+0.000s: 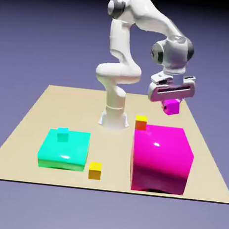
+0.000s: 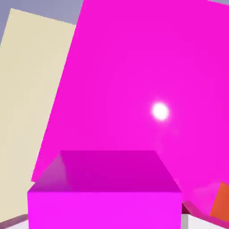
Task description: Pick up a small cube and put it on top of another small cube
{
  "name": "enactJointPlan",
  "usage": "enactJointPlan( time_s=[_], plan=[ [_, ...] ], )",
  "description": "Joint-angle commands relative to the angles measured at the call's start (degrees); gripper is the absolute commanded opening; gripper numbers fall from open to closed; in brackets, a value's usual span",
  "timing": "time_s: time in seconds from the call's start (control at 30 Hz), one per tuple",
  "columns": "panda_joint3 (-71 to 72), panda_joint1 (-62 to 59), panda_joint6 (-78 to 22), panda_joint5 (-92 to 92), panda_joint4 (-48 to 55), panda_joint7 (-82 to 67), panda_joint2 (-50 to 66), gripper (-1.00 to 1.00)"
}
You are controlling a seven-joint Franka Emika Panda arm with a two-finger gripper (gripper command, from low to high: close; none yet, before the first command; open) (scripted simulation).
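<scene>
My gripper (image 1: 171, 103) hangs in the air above the far side of the big magenta block, shut on the small magenta-pink cube (image 1: 172, 107). That cube (image 2: 105, 192) fills the bottom of the hand view and hides the fingertips. The other small cube (image 1: 141, 122), orange-red with a yellow top, rests on the table just behind the big block's far left corner, down and toward the exterior view's left from my gripper. Only an orange sliver of it (image 2: 220, 200) shows at the hand view's lower right edge.
The huge glossy magenta block (image 1: 161, 157) stands under the gripper and fills most of the hand view (image 2: 147, 89). A flat cyan-green block (image 1: 64, 150) carries a tiny cyan cube (image 1: 62, 134). A tiny all-yellow cube (image 1: 95, 170) sits near the tan table's (image 1: 31, 122) front edge.
</scene>
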Motion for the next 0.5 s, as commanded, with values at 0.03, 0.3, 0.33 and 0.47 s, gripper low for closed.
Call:
enactJointPlan(
  time_s=[0.03, 0.3, 0.33, 0.47],
  plan=[
    [-3.9, -0.2, -4.5, -4.9, 0.3, -4.5, -1.4, -1.00],
    [-3.2, -1.3, 5.2, -4.1, -9.6, -4.0, 0.2, 1.00],
    [-3.2, -1.3, 5.2, -4.1, -9.6, -4.0, 0.2, 1.00],
    [-3.7, -1.3, -4.7, -4.2, -2.3, -4.1, -2.5, 1.00]
  ],
)
